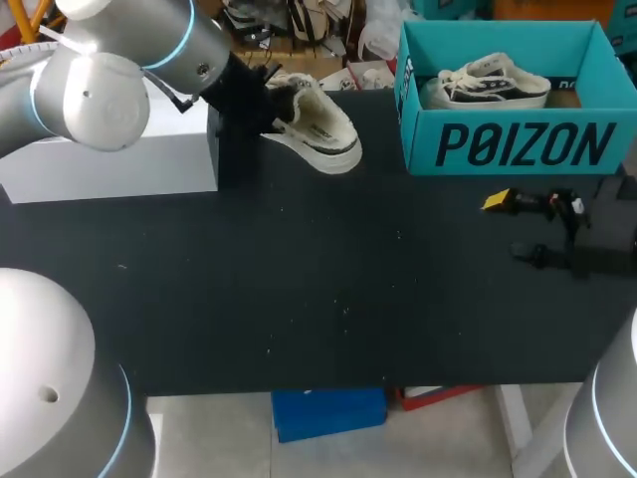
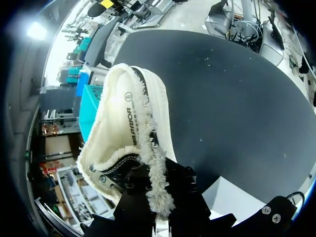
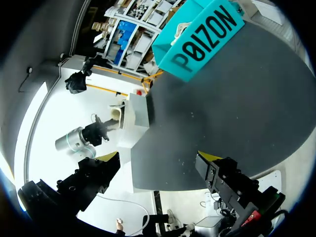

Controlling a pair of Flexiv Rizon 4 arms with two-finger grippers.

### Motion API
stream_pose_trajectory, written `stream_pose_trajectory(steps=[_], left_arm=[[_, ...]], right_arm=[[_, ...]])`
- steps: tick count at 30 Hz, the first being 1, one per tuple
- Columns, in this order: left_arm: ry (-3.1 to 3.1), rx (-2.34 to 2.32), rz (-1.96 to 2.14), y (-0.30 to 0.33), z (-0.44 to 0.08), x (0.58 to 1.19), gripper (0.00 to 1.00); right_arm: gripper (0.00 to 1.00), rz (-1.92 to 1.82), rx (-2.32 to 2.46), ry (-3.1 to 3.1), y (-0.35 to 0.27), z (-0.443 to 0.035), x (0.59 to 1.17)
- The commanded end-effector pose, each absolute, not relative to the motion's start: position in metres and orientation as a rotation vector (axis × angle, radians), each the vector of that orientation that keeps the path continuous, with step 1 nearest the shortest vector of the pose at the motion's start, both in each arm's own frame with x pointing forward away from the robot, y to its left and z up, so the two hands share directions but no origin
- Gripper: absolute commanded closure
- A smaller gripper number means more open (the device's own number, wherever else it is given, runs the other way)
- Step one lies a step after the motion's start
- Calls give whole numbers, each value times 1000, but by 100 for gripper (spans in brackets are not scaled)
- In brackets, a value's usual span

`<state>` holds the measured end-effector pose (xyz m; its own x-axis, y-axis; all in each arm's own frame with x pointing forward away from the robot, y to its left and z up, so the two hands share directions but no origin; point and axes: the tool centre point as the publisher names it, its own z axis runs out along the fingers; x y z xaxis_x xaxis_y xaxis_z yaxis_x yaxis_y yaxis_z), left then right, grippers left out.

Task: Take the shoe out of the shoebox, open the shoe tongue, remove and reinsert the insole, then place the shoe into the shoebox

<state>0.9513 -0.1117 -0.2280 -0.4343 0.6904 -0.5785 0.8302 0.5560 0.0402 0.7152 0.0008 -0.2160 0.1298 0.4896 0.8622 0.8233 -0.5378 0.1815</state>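
While the black tabletop (image 1: 299, 279) spreads under both arms, the teal shoebox (image 1: 518, 144) stands at its far right with a second shoe (image 1: 488, 85) inside. The white shoe (image 1: 323, 127) is at far left-centre, its long axis slanting and its heel ahead of the left gripper (image 1: 257, 100), toward the shoebox. That gripper is clamped on the shoe's collar. The right gripper (image 1: 510, 227) sits near the right edge, fingers apart.

L gripper (image 2: 154, 200) tips behind shoe (image 2: 129, 123)
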Motion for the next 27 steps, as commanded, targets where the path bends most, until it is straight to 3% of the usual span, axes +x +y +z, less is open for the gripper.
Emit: stream_pose_trajectory(steps=[1,18,27], left_arm=[[2259,1232,-255,-76,-189,924,100],[2259,1232,-255,-76,-189,924,100],[2463,987,-378,-55,-133,949,100]], right_arm=[[0,-1369,-2079,-1273,2,-216,717],[0,-1369,-2079,-1273,2,-216,717],[0,-1369,-2079,-1273,2,-216,717]])
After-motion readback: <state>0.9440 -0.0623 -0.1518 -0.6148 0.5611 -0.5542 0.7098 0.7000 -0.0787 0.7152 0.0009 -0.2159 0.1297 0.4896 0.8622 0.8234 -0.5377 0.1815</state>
